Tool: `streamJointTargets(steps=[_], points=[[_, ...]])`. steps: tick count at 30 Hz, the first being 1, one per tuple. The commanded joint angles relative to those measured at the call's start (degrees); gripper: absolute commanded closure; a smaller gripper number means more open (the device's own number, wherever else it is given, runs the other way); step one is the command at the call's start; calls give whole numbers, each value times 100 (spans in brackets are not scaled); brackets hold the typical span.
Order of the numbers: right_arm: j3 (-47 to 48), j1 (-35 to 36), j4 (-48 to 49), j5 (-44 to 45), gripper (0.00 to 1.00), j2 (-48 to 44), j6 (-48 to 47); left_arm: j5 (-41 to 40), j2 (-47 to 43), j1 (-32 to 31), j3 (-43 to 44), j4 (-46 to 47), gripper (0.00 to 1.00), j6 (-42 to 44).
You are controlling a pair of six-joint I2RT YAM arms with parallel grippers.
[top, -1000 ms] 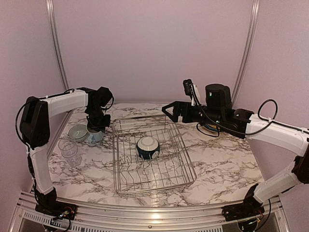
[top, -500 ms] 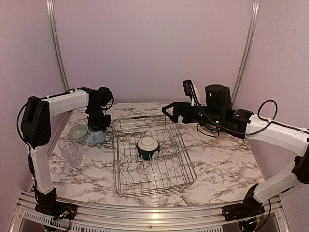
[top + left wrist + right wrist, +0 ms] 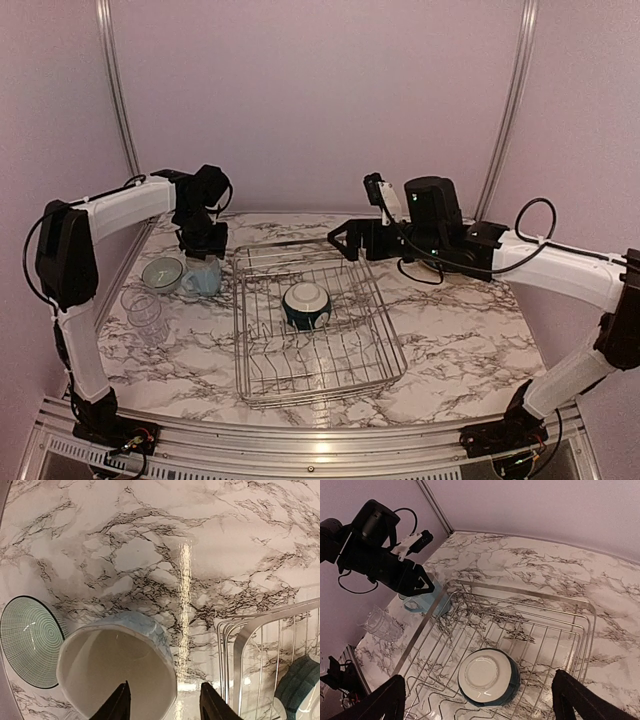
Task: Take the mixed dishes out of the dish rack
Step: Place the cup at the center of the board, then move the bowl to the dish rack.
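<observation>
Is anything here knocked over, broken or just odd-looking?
Nothing looks spilled or broken. The only oddity is the dark-teal-and-white bowl, which lies upside down, base up, alone in the dish rack. The light blue mug stands upright beside the grey-green bowl, outside the rack.

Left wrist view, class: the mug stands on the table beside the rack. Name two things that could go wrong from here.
1. The left claw is open, with one finger over the mouth of the light blue mug and one outside its wall. A sideways pull-away could tip it into the grey-green bowl close beside it.
2. The dark-teal-and-white bowl appears to lie upside down in the dish rack. The open right claw may slip on its rounded outside.
</observation>
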Motion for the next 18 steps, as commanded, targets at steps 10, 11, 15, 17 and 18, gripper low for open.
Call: streamJointTargets(steps=[10,11,15,17,18], points=[[1671,848,-1980,1216,1,1615,-860,318,-1709,35,29,-157,35,-27],[1816,899,-2136,1309,1,1751,-881,409,-1869,35,-30,-103,34,-43],[2479,1056,-2830,1643,1,2357,-879,1013,-2664,26,-517,276,26,-253],[2678,1117,-3026,1801,1,2610,-849,1434,-3100,25,-921,725,20,-397],[2747,1118,-3096,1832,2,2699,-812,1659,-3296,16,-1121,916,18,-481]])
